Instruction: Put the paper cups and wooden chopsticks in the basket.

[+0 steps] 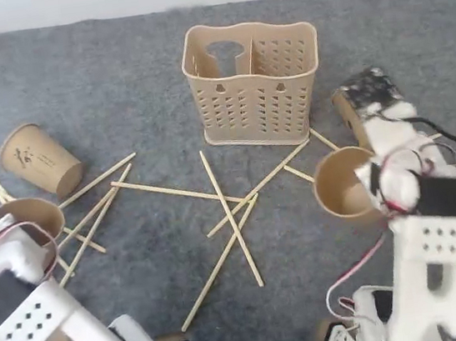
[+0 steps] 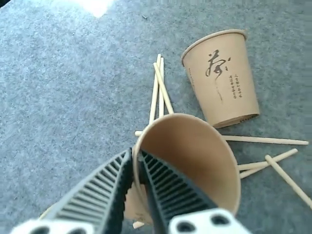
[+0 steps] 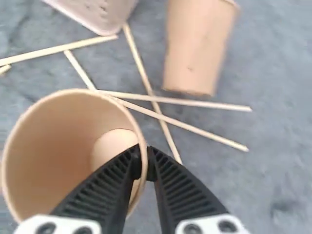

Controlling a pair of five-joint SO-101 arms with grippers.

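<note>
The tan basket [image 1: 254, 83] stands at the back centre. My left gripper [image 2: 135, 156] is shut on the rim of a paper cup [image 2: 195, 156], held low at the table's left [image 1: 28, 215]. Beside it a printed paper cup [image 2: 222, 78] lies on its side on the carpet [image 1: 40, 159]. My right gripper [image 3: 144, 152] is shut on the rim of another paper cup [image 3: 58, 146], to the basket's front right [image 1: 343, 185]. A fourth cup [image 3: 197, 44] [image 1: 349, 117] lies just behind that arm. Wooden chopsticks [image 1: 229, 212] lie scattered before the basket.
More chopsticks [image 2: 158, 90] lie under and beside the left cups, and several [image 3: 170, 102] cross near the right cup. The basket's corner [image 3: 92, 9] is close to the right arm. Grey carpet [image 1: 115, 76] covers the table.
</note>
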